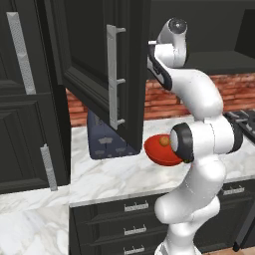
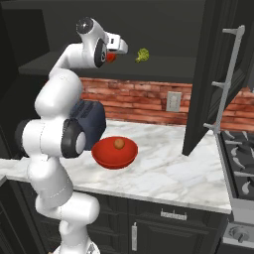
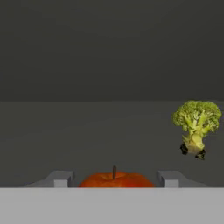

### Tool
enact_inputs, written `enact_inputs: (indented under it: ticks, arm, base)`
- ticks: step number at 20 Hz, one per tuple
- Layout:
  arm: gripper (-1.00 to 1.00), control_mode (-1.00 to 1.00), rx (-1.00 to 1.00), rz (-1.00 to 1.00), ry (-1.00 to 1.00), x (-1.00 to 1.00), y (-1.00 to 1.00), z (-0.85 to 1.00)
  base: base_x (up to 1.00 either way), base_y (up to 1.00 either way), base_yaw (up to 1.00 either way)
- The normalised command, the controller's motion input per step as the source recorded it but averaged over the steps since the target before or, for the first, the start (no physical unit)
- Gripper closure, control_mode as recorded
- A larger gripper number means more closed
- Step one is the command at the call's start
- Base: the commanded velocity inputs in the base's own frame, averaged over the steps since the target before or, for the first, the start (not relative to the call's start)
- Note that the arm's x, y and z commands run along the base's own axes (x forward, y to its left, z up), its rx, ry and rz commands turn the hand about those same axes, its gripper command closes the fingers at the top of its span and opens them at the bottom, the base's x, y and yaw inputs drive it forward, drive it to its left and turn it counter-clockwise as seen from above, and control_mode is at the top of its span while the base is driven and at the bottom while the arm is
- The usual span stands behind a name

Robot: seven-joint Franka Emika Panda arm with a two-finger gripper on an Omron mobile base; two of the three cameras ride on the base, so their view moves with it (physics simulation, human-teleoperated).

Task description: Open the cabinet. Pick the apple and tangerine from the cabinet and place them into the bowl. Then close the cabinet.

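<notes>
With the cabinet [image 2: 208,74] open and the tangerine [image 2: 119,143] in the bowl [image 2: 114,156], I have my claw [image 3: 114,179] closed around the apple [image 3: 114,180]; bowl drop and door closing remain.

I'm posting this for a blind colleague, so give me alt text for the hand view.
A red apple sits between the two fingertips of the gripper, which is closed on it, at the bottom of the picture on a dark cabinet shelf. A yellow-green broccoli floret stands farther back on the right, apart from the apple.
</notes>
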Motion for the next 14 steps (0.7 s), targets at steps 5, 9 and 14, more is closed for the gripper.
enact_inputs:
  ticks: [5,9,14]
  arm:
    - [1.0,-1.0,0.14,-0.05,-0.02,-1.0,-0.17,0.28]
    - [1.0,-1.0,0.15,-0.08,0.0,-1.0,-0.13,0.62]
    - [1.0,-1.0,0.09,-0.05,-0.01,-1.0,-0.1,0.46]
  base:
    - [0.0,0.0,0.0]
    - [0.0,0.0,0.0]
    - [0.0,0.0,0.0]
